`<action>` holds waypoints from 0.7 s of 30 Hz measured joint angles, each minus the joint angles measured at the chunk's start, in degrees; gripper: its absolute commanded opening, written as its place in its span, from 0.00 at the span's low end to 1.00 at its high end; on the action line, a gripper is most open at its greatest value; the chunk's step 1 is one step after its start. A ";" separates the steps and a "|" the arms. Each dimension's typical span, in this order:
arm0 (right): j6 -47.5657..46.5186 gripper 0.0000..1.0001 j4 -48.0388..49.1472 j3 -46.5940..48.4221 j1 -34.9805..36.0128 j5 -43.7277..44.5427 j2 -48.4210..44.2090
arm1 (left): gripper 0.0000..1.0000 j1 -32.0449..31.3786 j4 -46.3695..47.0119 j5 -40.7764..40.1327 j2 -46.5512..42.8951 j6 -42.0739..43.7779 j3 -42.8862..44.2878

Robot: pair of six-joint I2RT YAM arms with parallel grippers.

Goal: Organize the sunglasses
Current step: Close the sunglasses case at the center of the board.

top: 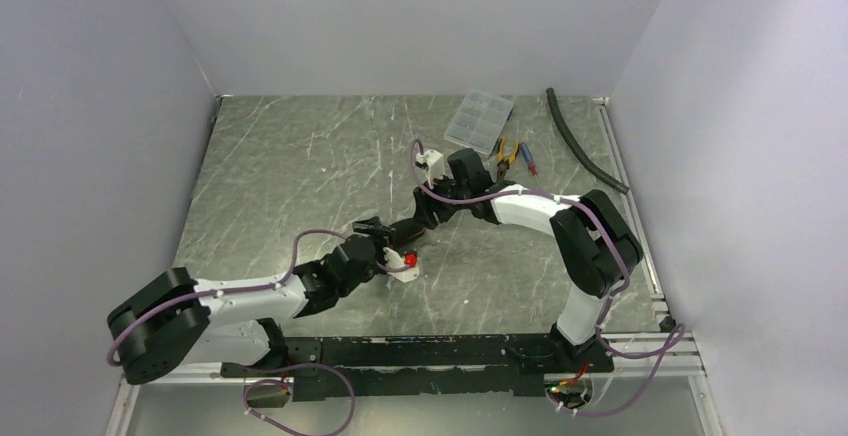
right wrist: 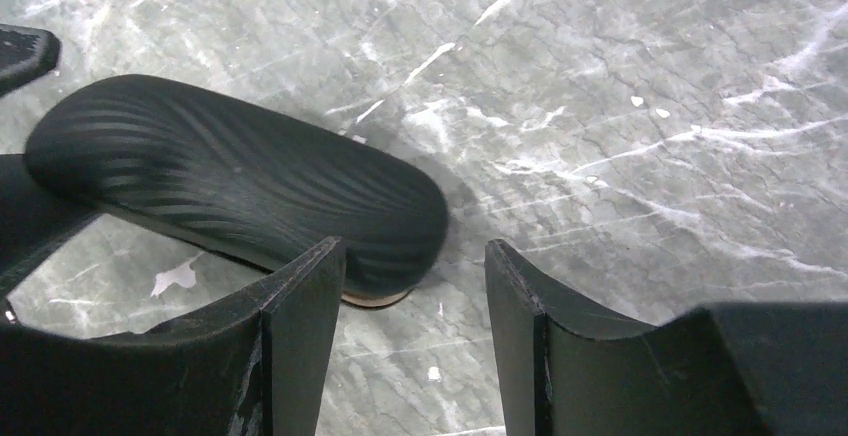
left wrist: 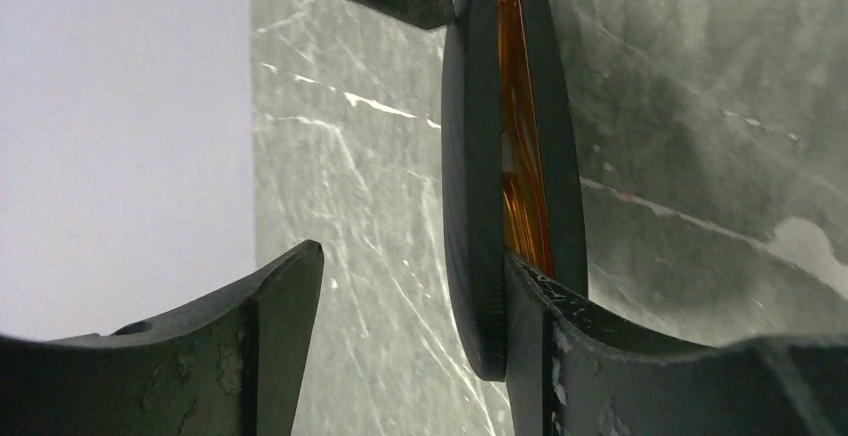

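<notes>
Two fingers of the left gripper [left wrist: 400, 266] stand apart with nothing clamped between them. The glasses case [left wrist: 465, 206] rests edge-on against the inner face of one finger, and the other finger is well clear of it. The orange of the sunglasses [left wrist: 520, 136] shows through the slit between the case's black halves, so they lie inside, just ahead of that finger.

Across the case, the right gripper [right wrist: 412, 251] also has its jaws spread, with the end of the case reaching into the gap. The ribbed shell lies just past one of its fingertips, mostly off to that side, with a tan rim showing beneath.

I judge the packing step nearly done: the glasses are in and the lid is down but not seated. The next move probably calls for pressing the two halves squarely together until the orange seam disappears, so that no arm of the frame gets pinched.

Well beyond the right gripper, a clear compartment box [top: 479, 121], pliers [top: 508, 153] and a black hose [top: 585, 141] lie at the table's far side.
</notes>
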 measured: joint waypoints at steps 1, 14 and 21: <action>-0.02 0.57 -0.04 0.00 0.00 0.20 0.00 | 0.69 0.68 -3.54 1.40 -1.62 -1.42 0.63; -2.69 0.72 -2.95 -1.07 0.90 0.26 -1.88 | 0.70 5.55 -15.15 8.63 -2.54 -7.04 2.80; -12.72 0.99 0.02 -5.44 4.04 -11.28 -6.80 | 0.69 5.68 -14.97 10.29 -2.05 -7.17 2.80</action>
